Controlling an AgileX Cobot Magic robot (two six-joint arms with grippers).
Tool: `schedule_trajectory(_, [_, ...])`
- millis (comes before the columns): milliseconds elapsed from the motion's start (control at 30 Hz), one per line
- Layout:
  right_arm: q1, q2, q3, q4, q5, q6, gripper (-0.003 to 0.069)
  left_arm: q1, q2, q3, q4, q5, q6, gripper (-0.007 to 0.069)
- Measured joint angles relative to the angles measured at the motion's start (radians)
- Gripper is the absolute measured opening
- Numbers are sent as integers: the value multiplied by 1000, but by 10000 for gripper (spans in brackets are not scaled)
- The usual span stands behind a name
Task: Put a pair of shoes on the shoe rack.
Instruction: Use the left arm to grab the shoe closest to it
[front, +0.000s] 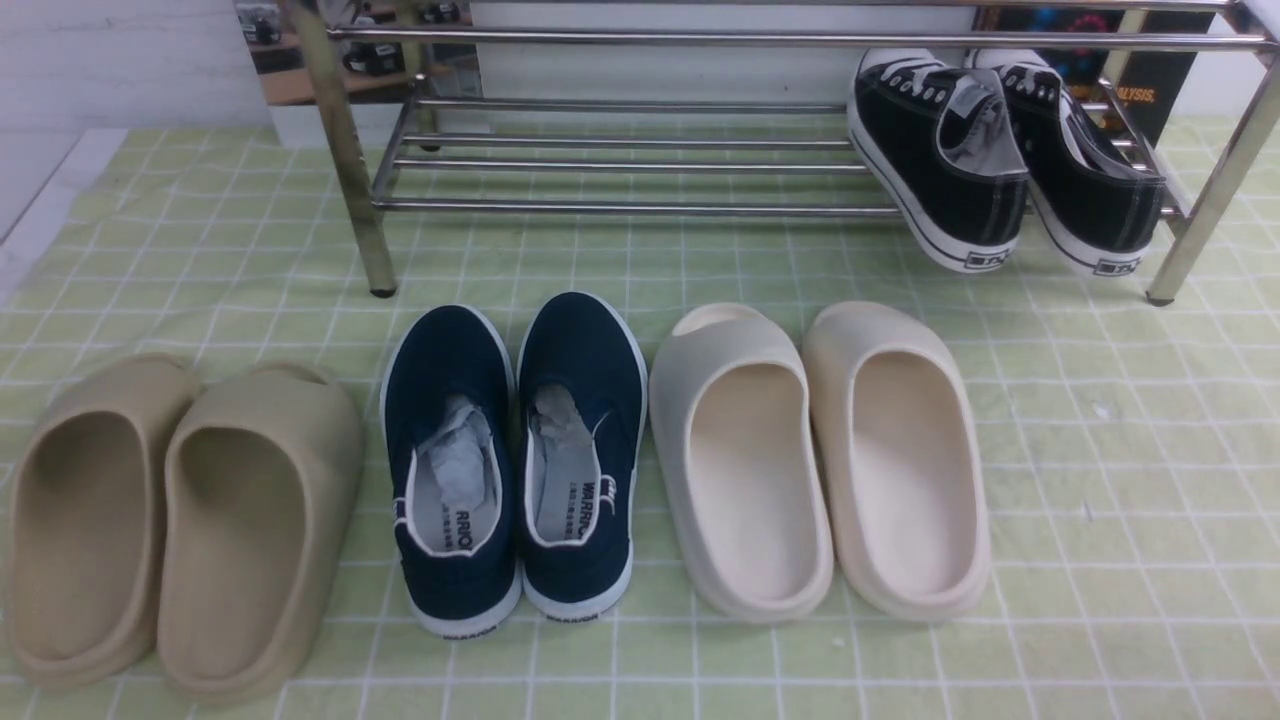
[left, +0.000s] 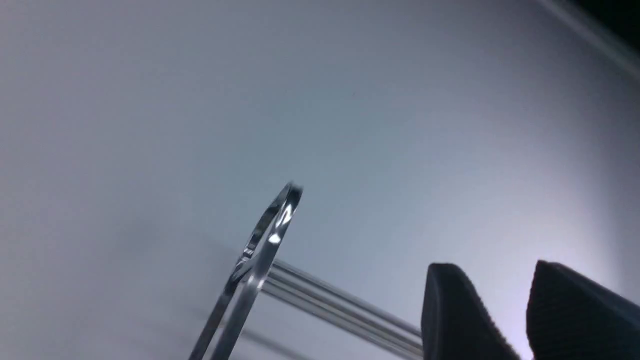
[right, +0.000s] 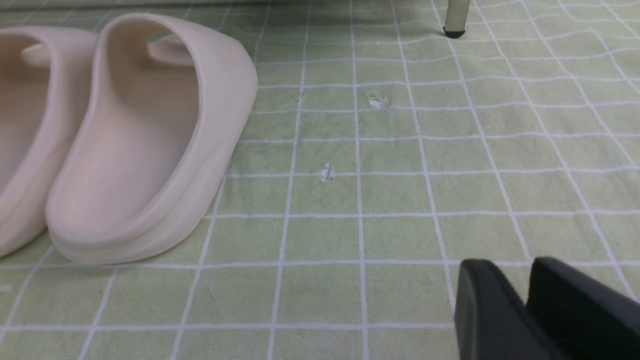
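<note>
The pair of shoes (front: 515, 460), two navy slip-ons with white soles and grey paper stuffing, stands side by side on the green checked cloth, heels toward me. Behind them stands the chrome shoe rack (front: 640, 205). Neither gripper shows in the front view. In the left wrist view my left gripper (left: 492, 270) is open and empty, facing a white wall and a rack upright (left: 260, 260). In the right wrist view my right gripper (right: 510, 262) hangs low over the cloth to the right of the cream slides. Its fingertips stand slightly apart, with nothing between them.
Black lace-up sneakers (front: 1000, 160) lean on the rack's right end. Beige slides (front: 180, 520) lie left of the navy shoes, and cream slides (front: 820, 460) (right: 150, 140) lie to their right. A rack leg (right: 456, 20) stands on the cloth beyond the right gripper.
</note>
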Motion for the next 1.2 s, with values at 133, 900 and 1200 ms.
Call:
schedule_trajectory(133, [0, 0, 0, 0, 0, 0, 175, 0, 89, -264, 37, 471, -56, 239])
schedule_trajectory(900, [0, 0, 0, 0, 0, 0, 202, -31, 1261, -815, -374, 1644, 321, 141])
schedule_trajectory(1200, [0, 0, 0, 0, 0, 0, 216, -179, 1587, -965, -169, 1515, 186, 340])
